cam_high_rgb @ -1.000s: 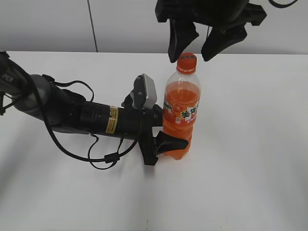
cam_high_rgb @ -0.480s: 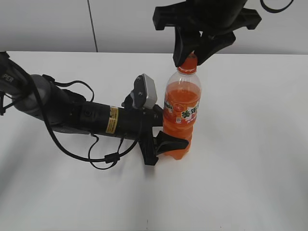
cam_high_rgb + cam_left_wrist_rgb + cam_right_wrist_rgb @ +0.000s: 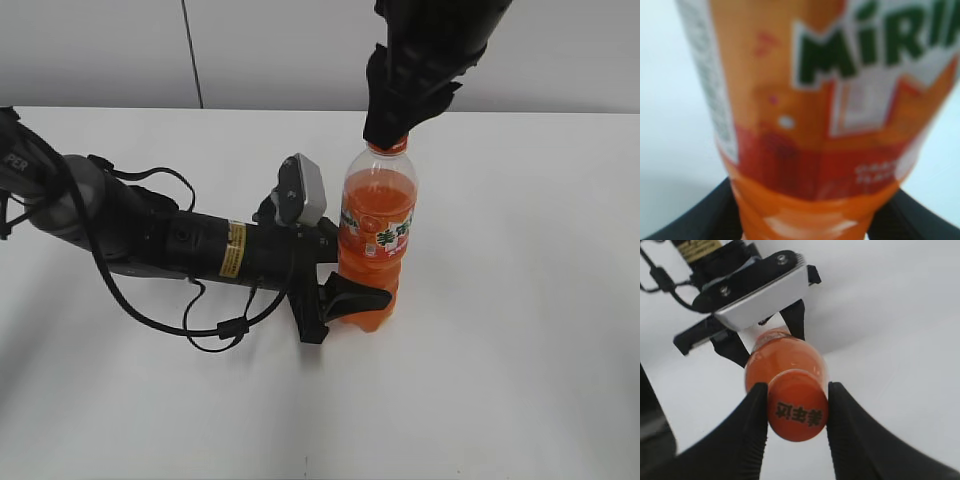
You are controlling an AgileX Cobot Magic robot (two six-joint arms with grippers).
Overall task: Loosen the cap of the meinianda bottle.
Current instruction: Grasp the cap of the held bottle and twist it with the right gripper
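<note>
The meinianda bottle (image 3: 376, 240) stands upright near the middle of the white tabletop (image 3: 520, 300), orange drink filling it up to the shoulder. Down low, the left gripper (image 3: 345, 292) comes in from the left on its side, jaws clamped around the bottle's lower body just under the label band. The left wrist view is filled with that label, green lettering on white and orange, blurred at this range, with a black finger (image 3: 695, 220) showing at each bottom corner of the bottle. Up top, the right gripper (image 3: 796, 412) hangs over the neck from above, and in the right wrist view its two black fingers (image 3: 747, 435) sit on either side of the cap (image 3: 797, 410), pressed against its rim as far as this angle lets me judge. The cap faces that camera squarely, dark characters printed across its orange top. In the exterior view the cap is almost wholly hidden behind the right gripper; only the orange neck ring (image 3: 388, 147) peeks out below it.
</note>
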